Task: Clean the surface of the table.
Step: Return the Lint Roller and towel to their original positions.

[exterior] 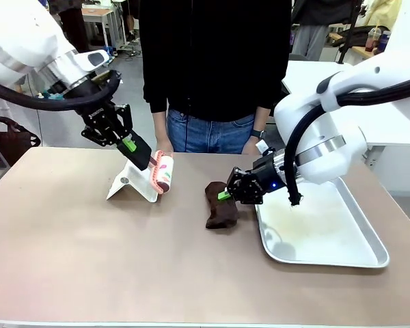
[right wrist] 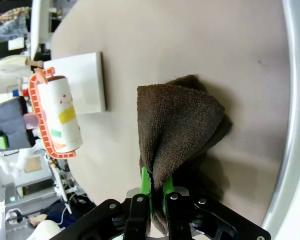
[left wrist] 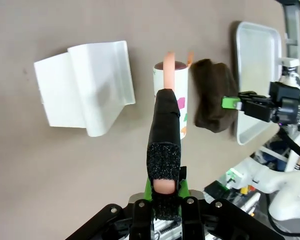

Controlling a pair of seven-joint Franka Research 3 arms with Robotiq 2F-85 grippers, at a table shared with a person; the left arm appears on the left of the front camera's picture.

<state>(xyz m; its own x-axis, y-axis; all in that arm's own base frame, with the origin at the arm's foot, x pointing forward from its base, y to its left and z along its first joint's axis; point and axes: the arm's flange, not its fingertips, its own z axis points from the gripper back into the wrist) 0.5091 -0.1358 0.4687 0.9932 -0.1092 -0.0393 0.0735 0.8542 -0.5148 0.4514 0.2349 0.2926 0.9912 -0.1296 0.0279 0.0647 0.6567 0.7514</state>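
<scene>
The beige-brown table spans the front view. My left gripper is shut on the handle of a lint roller with a pink frame and a white roll, whose head rests near a white folded stand. In the left wrist view the gripper clamps the black-wrapped pink handle, and the roll points away. My right gripper is shut on a dark brown cloth that lies on the table. Seen from the right wrist, the gripper pinches a fold of the cloth.
A silver metal tray lies at the right, close beside the cloth. A person in a black top stands at the far edge, hands down. The white stand lies left of the roller. The near half of the table is free room.
</scene>
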